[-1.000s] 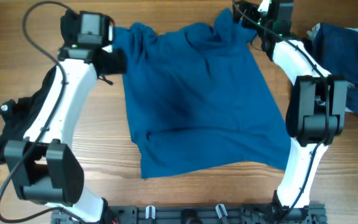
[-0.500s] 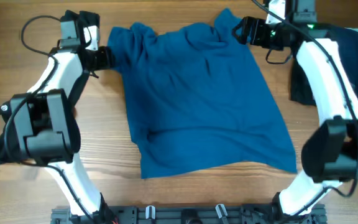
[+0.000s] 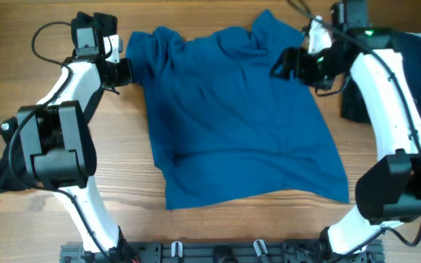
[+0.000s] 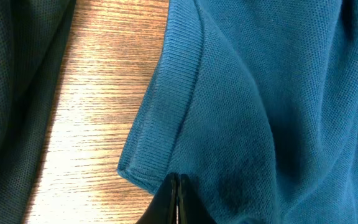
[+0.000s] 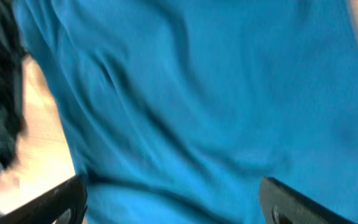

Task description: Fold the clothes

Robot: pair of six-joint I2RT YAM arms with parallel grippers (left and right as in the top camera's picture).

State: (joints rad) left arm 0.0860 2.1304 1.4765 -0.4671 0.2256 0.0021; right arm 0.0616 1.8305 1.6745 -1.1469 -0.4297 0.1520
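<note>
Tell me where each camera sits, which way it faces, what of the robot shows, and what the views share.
Overhead: above the table, facing straight down on the T-shirt; both arms, left hand and right hand show.
Left wrist: on the left arm, facing down at the sleeve hem; its shut fingers show.
Right wrist: blurred, facing down at the T-shirt; its open fingers show.
Shared: all see the T-shirt.

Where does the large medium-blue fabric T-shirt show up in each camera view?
Overhead: large medium-blue fabric T-shirt spread across the centre.
Left wrist: fills the right side, sleeve hem flat beneath the left claw.
Right wrist: blurred, fills most of the frame.
Shared landmark: the wooden tabletop.
</note>
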